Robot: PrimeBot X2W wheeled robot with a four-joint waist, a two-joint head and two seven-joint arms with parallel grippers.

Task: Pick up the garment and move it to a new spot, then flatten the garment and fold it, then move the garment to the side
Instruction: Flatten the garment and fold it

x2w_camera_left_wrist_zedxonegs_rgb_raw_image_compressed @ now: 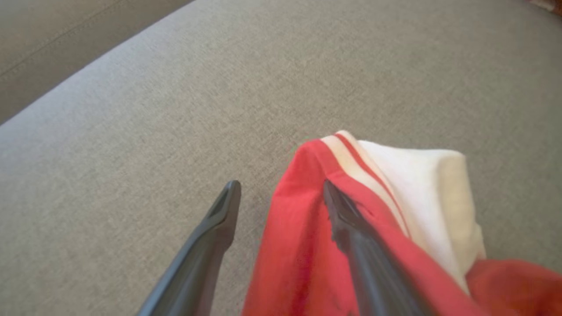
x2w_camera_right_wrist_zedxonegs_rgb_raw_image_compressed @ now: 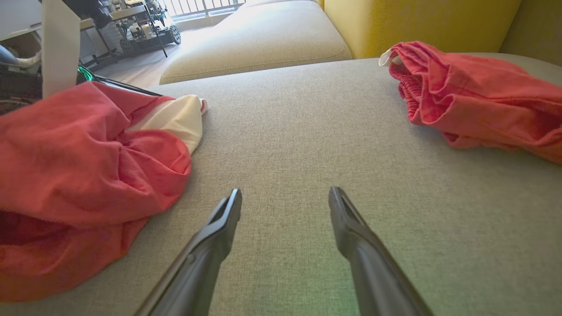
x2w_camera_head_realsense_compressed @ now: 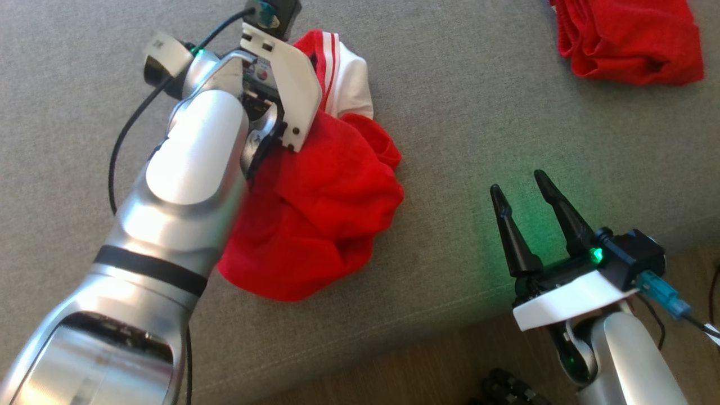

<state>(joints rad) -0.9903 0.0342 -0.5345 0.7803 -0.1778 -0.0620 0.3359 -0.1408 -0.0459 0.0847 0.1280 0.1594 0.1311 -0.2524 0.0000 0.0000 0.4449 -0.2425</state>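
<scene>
Two red pieces of clothing lay on the grey sofa cushion (x2w_camera_head_realsense_compressed: pixel 478 112). The task's one, a crumpled red-and-white garment (x2w_camera_head_realsense_compressed: pixel 326 214), sat bunched near the cushion's front edge, partly under the left arm. A second red garment (x2w_camera_head_realsense_compressed: pixel 630 39) with a gathered waistband lay well apart at the far right. The left gripper (x2w_camera_left_wrist_zedxonegs_rgb_raw_image_compressed: pixel 281 186) had its jaws spread wide, one finger over the red cloth beside the striped band (x2w_camera_left_wrist_zedxonegs_rgb_raw_image_compressed: pixel 351 153) and the other above bare upholstery, with nothing pinched. The right gripper (x2w_camera_head_realsense_compressed: pixel 517 183) also stood wide open and empty over the cushion, near the heap's right side. The cloth looked light, soft and limp, so it would likely sag and trail when lifted. The striped band seemed the firmest place to pinch. The woven upholstery would probably drag on it a little. A yellow backrest (x2w_camera_right_wrist_zedxonegs_rgb_raw_image_compressed: pixel 417 22) rose behind, and wooden floor (x2w_camera_head_realsense_compressed: pixel 394 377) showed past the front edge.
</scene>
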